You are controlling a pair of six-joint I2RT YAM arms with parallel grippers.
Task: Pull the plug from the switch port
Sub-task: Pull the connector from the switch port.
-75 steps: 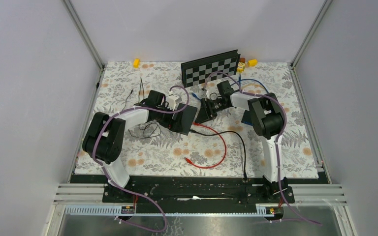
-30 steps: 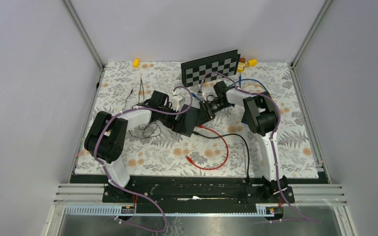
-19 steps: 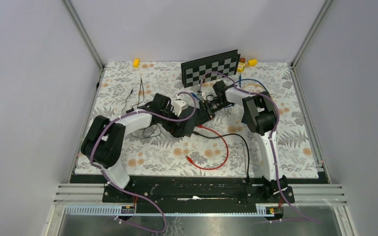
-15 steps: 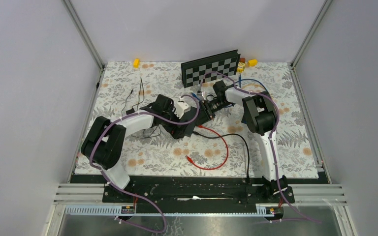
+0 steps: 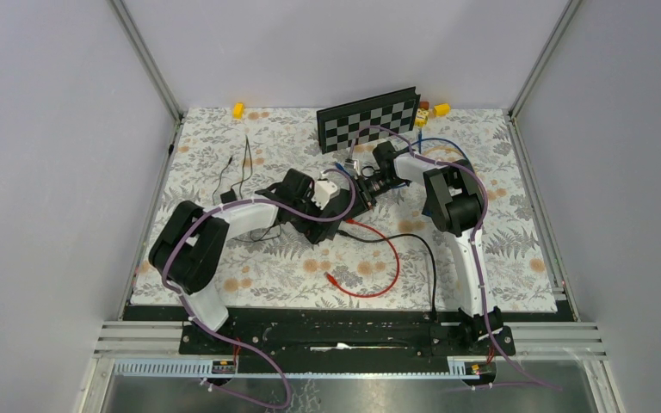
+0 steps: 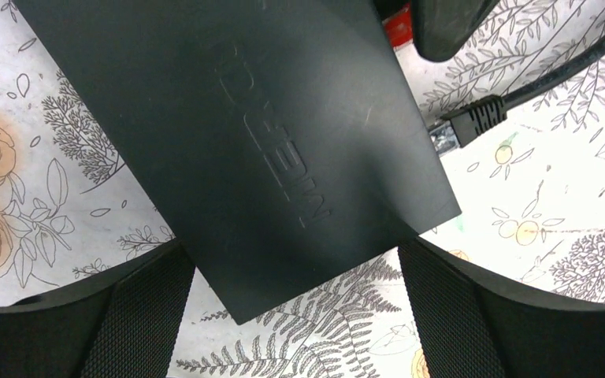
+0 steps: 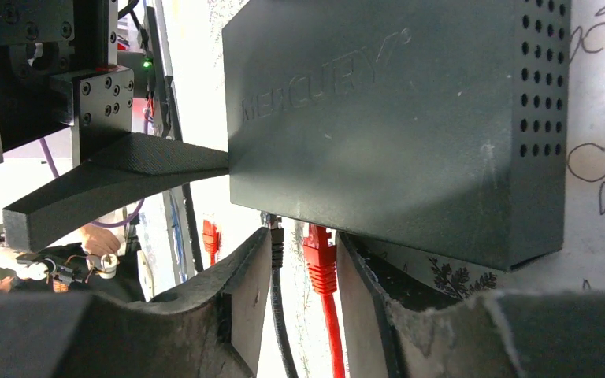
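The black switch lies flat on the flowered mat, its near corner between the wide-open fingers of my left gripper. One left finger touches the switch's side. A red plug and a black plug hang at the switch's port edge. Only the red one sits between the part-open fingers of my right gripper, with gaps showing. The black plug's clear tip meets the switch's edge; I cannot tell if it is seated. In the top view, the left gripper covers the switch and the right gripper faces it.
The red cable and the black cable trail toward the near edge. A checkerboard leans at the back wall, with small yellow pieces beside it. Thin black wires lie at the left and a blue cable at the back right.
My left arm has swung right and over the switch, and its jaws have opened fully around the switch's corner. The right gripper has stayed at the port edge, narrowing slightly.
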